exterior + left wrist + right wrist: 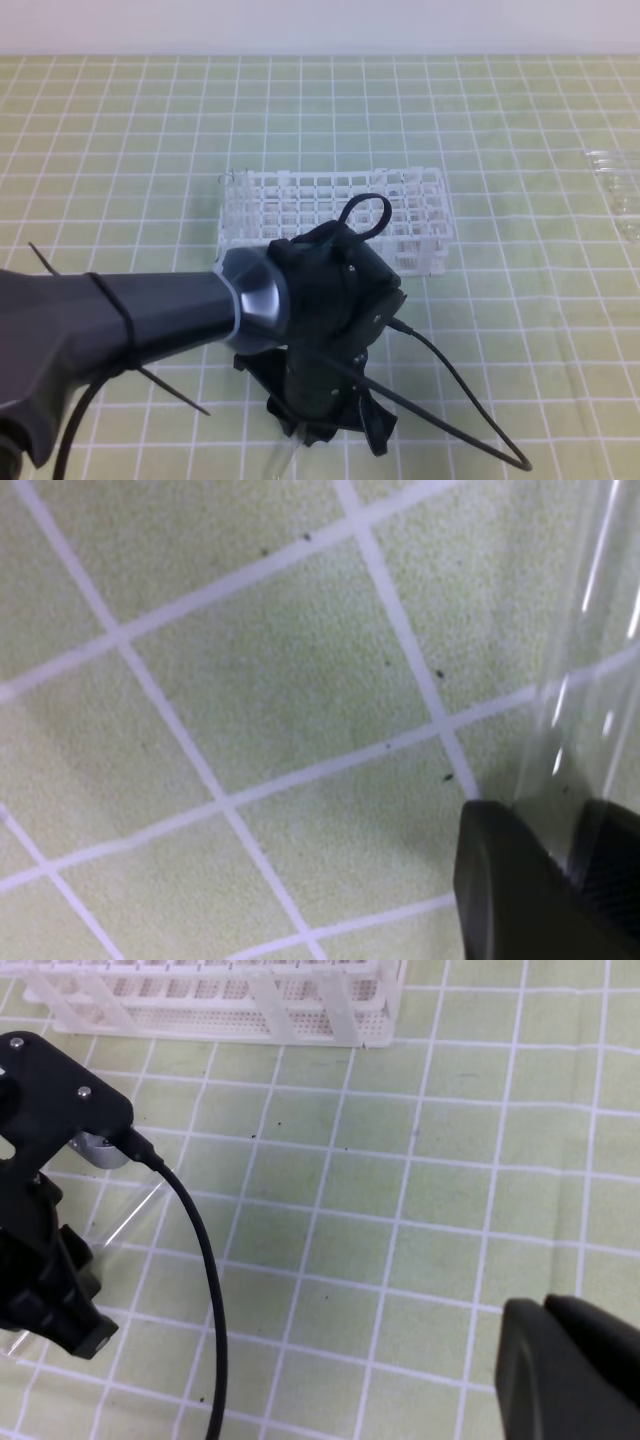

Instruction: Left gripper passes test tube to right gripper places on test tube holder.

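My left gripper (325, 432) points down at the mat near the front edge, below the test tube holder (335, 212), a white lattice rack. In the left wrist view its two black fingers (510, 880) stand close together with the clear test tube (590, 670) running up between them, so the gripper is shut on the tube. A bit of the glass shows under the claw (285, 462). The right wrist view shows the left gripper (55, 1280) with the test tube (130, 1222) slanting low over the mat. My right gripper (542, 1312) is shut and holds nothing, well to the right of the tube.
Other clear tubes (615, 185) lie at the far right of the green grid mat. The left arm's black cable (450, 385) trails across the mat to the right of the claw. The rack's front edge (230, 1015) shows at the top of the right wrist view.
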